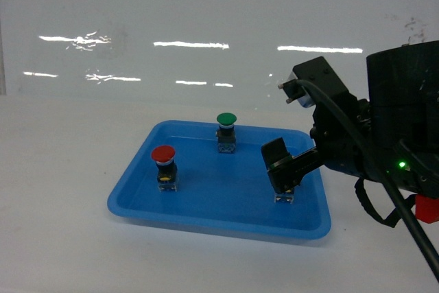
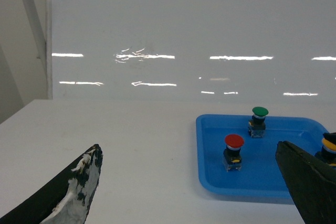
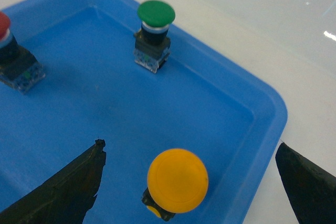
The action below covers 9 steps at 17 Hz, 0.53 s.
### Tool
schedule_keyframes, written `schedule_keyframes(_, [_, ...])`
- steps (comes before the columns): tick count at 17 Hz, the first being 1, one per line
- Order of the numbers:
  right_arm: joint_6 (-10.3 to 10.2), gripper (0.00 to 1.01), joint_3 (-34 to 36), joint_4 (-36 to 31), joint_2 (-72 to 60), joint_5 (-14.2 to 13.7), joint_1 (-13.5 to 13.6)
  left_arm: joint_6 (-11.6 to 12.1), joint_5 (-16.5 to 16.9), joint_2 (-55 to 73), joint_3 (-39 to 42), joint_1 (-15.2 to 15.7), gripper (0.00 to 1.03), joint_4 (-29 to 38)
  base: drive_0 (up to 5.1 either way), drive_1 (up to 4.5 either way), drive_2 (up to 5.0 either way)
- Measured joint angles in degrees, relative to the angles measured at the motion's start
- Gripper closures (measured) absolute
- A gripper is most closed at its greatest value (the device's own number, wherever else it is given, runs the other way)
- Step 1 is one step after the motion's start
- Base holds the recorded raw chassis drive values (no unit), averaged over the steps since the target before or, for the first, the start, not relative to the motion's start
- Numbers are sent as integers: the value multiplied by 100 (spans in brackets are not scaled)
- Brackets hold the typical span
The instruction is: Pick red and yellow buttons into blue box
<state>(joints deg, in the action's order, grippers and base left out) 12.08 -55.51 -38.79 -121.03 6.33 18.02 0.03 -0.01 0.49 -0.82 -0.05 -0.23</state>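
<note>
Red-capped button point(image 1: 163, 155), yellow-capped button point(image 3: 177, 180) and green-capped button point(image 1: 226, 119), all black-bodied, in blue box point(image 1: 137, 200).

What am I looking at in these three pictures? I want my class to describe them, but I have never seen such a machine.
It is a two-armed robot. One camera looks forward from its body; one sits on each wrist. On the white table lies a blue box holding three push-buttons: the red button, the green button and the yellow button. The right gripper hangs open around the yellow one, not gripping it. The left gripper hovers open and empty beside the box.
</note>
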Motion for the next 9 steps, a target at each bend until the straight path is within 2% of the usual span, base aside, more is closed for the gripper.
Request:
schedule_keyframes(4, [155,3,-476,4,-625,-33,-9,0,0,0,0,0,5,-2,0,0,0])
schedule_keyframes(9, [195,3,-914,284,-935,-72,-81,0,0,0,0,0,5,0,0,0,0])
